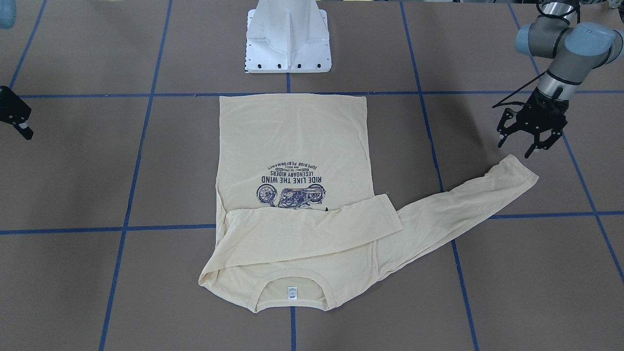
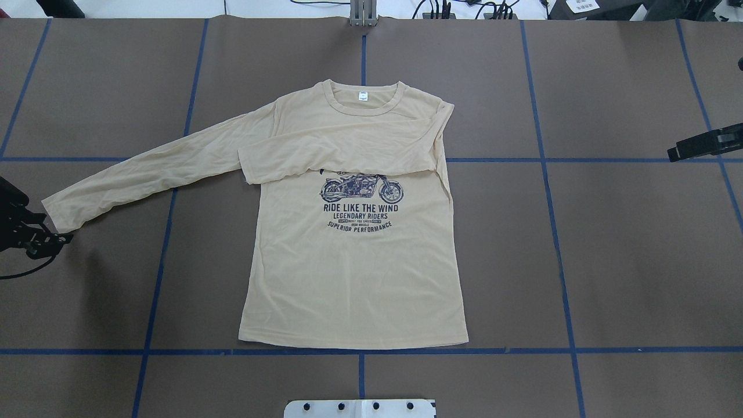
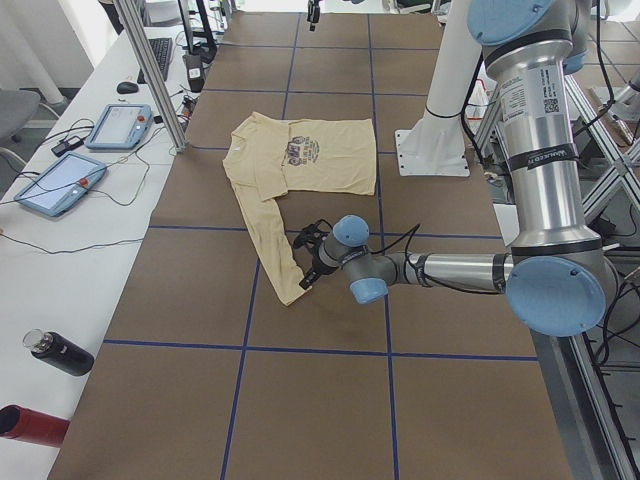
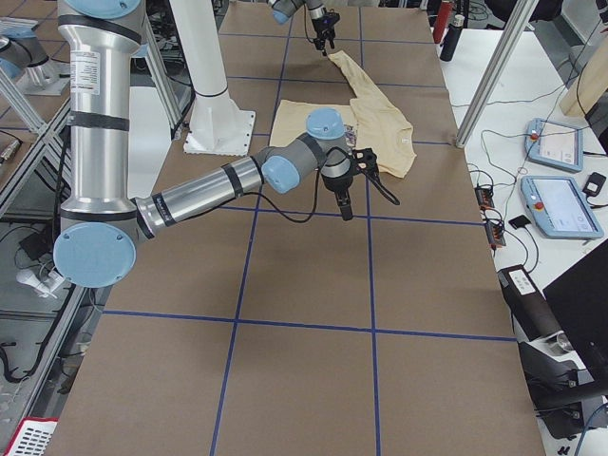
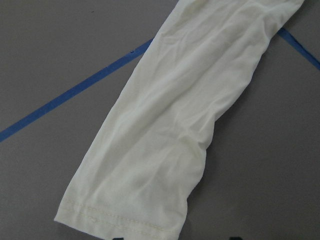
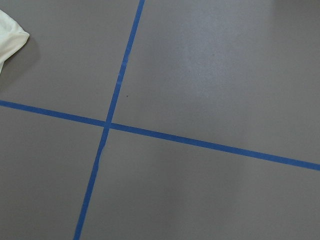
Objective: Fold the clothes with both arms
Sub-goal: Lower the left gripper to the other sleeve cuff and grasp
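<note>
The cream-yellow long-sleeved T-shirt [image 1: 292, 136] lies flat, print side up [image 2: 354, 278], with the neck away from the robot. One sleeve [image 2: 336, 154] is folded across the chest, above the motorcycle print. The other sleeve [image 1: 463, 204] stretches out towards my left side, and its cuff [image 5: 115, 220] fills the left wrist view. My left gripper [image 1: 515, 148] is open and empty just beyond that cuff [image 2: 55, 209], slightly above the table. My right gripper [image 2: 705, 144] hovers far to the right of the shirt. It is seen side-on and cut off at the frame edge [image 1: 17, 119], so its jaws are unclear.
The white pedestal base [image 1: 287, 44] stands behind the shirt's hem. Blue tape lines [image 6: 107, 122] grid the brown table. A side bench holds two tablets [image 3: 120, 125] and two bottles [image 3: 60, 352]. A corner of shirt [image 6: 10, 40] shows in the right wrist view.
</note>
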`<state>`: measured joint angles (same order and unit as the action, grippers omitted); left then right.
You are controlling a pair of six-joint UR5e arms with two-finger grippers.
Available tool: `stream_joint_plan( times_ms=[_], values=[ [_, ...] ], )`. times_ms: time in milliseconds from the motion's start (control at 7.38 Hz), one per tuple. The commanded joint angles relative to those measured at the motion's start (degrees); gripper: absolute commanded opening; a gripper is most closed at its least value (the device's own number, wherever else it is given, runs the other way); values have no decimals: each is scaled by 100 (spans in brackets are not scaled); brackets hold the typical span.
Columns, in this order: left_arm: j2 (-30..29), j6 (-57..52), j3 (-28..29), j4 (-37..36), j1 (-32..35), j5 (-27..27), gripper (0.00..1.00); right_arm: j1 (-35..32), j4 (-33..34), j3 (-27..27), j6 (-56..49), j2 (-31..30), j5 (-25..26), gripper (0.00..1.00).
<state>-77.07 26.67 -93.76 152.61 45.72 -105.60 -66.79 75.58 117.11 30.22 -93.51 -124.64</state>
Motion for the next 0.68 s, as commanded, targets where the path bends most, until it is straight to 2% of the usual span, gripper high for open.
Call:
stream_joint_plan(
  times_ms=[0,407,542],
  values=[
    [-80,-13,77,-3,-19,22,74,-1,1,-4,10,17,1,100],
    [-326,-30,428,-3,-19,22,68,-1,1,5,19,17,1,100],
    [-335,-30,446,-3,-19,22,62,-1,1,5,36,17,1,100]
  ],
)
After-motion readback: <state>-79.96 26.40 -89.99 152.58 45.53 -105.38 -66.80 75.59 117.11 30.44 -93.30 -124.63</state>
